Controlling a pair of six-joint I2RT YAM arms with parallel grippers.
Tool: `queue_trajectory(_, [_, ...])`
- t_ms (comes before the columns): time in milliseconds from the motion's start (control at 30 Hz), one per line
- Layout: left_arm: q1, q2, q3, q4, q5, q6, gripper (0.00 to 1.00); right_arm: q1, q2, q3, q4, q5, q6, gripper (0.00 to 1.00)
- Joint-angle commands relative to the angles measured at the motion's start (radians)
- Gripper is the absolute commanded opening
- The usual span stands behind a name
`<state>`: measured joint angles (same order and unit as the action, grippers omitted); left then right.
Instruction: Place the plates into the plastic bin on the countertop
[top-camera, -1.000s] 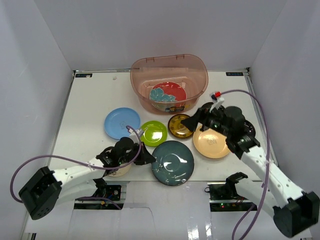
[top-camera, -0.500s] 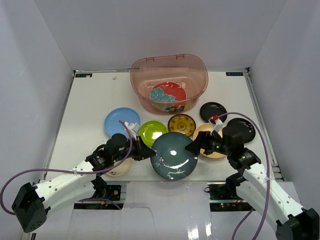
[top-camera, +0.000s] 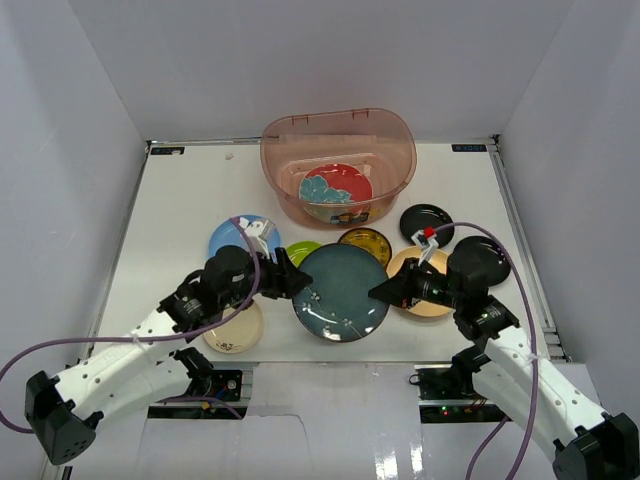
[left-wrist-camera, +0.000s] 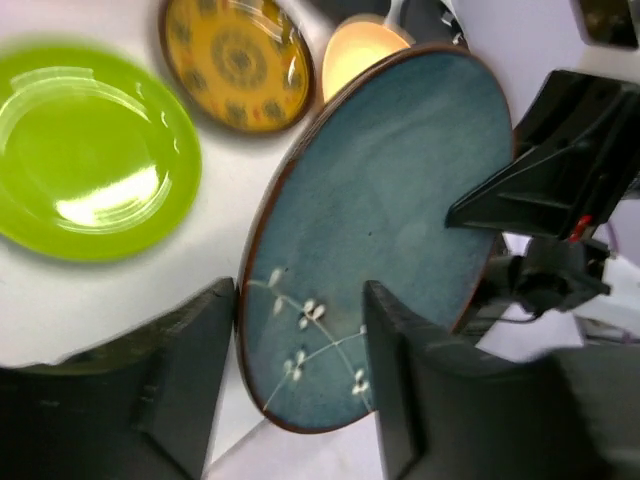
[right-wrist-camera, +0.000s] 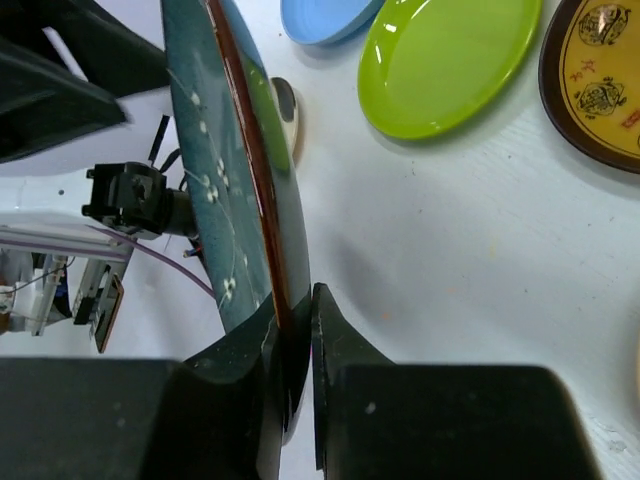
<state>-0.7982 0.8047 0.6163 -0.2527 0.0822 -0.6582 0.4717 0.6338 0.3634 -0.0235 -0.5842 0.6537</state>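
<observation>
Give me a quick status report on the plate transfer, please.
Left gripper letting go, right gripper clamped on the rim of the dark teal plate, lifted and tilted. Red patterned plate in the plastic bin. Nothing in the way.

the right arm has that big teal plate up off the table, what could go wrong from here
The dark teal plate is pinched only at one rim by the right end effector; uneven arm motion could pull it loose. It hangs over the lime green plate and amber-gold plate, so a slip could hit them. The plastic bin already holds a red patterned plate, risking a hard landing.
</observation>
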Motion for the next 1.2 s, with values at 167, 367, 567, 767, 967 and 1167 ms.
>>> queue_trajectory(167, [-0.009, -0.185, 0.232, -0.197, -0.399, 0.250, 0.98, 0.002, 0.185, 0.403, 0.174, 0.110, 0.026, 0.08])
queue_trajectory(367, [-0.009, -0.347, 0.157, -0.253, -0.585, 0.284, 0.98, -0.036, 0.484, 0.759, 0.201, 0.207, -0.009, 0.08])
queue_trajectory(567, [-0.009, -0.360, 0.099, -0.232, -0.524, 0.282, 0.98, -0.093, 0.898, 1.099, 0.145, 0.326, -0.058, 0.08])
queue_trajectory(767, [-0.003, -0.285, 0.092, -0.218, -0.489, 0.318, 0.98, -0.145, 1.174, 1.305, 0.114, 0.299, -0.009, 0.08])
queue_trajectory(967, [0.002, -0.269, 0.091, -0.220, -0.501, 0.322, 0.98, -0.153, 1.334, 1.434, 0.037, 0.299, -0.020, 0.08])
queue_trajectory(1167, [0.010, -0.239, 0.091, -0.220, -0.480, 0.321, 0.98, -0.153, 1.391, 1.382, 0.025, 0.317, -0.032, 0.11])
